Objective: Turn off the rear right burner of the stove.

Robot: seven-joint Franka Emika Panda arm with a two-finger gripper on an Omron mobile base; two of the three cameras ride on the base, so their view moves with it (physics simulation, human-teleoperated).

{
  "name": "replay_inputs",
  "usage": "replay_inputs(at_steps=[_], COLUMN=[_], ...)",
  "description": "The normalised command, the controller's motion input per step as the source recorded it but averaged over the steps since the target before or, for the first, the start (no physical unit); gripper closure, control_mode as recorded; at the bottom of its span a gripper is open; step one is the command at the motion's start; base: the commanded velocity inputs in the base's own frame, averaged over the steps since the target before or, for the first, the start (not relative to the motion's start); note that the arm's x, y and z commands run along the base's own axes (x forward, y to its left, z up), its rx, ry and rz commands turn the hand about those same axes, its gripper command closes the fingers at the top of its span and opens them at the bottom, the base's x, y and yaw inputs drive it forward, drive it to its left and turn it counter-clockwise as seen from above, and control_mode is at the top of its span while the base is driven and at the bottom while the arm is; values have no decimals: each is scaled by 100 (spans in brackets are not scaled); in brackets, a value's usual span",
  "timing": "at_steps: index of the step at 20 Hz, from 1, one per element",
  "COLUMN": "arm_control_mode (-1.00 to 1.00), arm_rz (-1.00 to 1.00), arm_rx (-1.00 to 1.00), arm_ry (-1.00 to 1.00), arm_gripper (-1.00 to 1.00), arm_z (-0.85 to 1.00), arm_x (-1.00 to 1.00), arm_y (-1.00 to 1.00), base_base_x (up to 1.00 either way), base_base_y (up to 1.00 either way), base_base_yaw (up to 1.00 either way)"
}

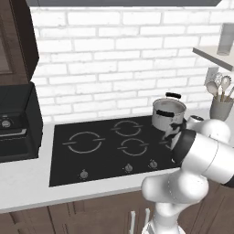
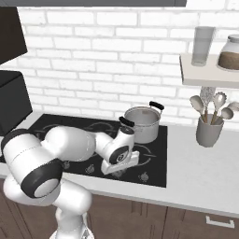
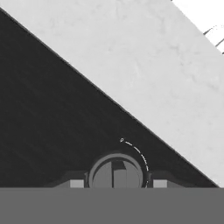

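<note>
Stove (image 1: 105, 151) sits flush in the pale countertop (image 1: 27, 187), before a white brick wall. Your gripper (image 3: 118, 183) hangs low over a front-row knob (image 3: 116, 174), fingers spread either side, not yet gripping. Next, judge: close on it, rotate toward the zero mark. A steel pot (image 2: 142, 122) stands behind.

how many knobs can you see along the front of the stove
4 between the base views. From the left base view: one at the stove front left, one mid, one further right. The right base view shows one near the right edge. The arm may hide more.
</note>
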Motion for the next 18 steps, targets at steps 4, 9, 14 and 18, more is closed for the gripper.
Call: replay_inputs(at_steps=[4,9,14,18], arm_control_mode=[-100,-100,-100,-100], arm_rz=[-66,-70,-75,-79], arm_rx=[4,5,7,3], arm_ry=[17,16,11,2], arm_gripper=[100,100,100,100], arm_z=[0,0,0,0], arm_x=[0,0,0,-3], arm_y=[0,0,-11,-9], base_base_x=[0,0,0,0], base_base_y=[0,0,0,0], base_base_yaw=[0,0,0,0])
